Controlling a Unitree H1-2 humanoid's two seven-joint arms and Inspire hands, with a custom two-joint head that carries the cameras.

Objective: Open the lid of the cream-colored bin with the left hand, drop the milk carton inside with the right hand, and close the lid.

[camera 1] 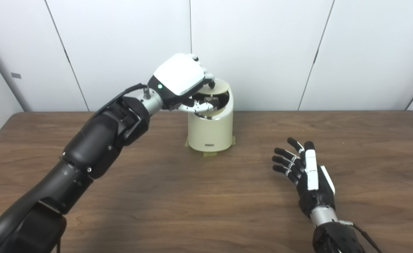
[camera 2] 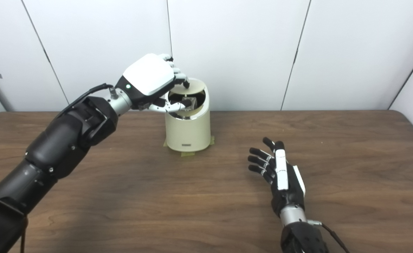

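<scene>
Left hand [camera 1: 180, 79] touching raised lid [camera 1: 222, 88] atop cream bin [camera 1: 210, 130]; right hand [camera 1: 306, 175] resting over tabletop [camera 1: 192, 196], fingers [camera 1: 283, 161] spread, holding nothing.

bright, even light | soft shadows under arms | sharp focus

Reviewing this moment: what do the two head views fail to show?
- Bin contents: something grey shows inside, both views; too small and shadowed to call a carton.
- Left hand palm: its white back hides it.
- Right hand palm: turned away, both views.
- Left forearm: cut off by the bottom edge.
</scene>
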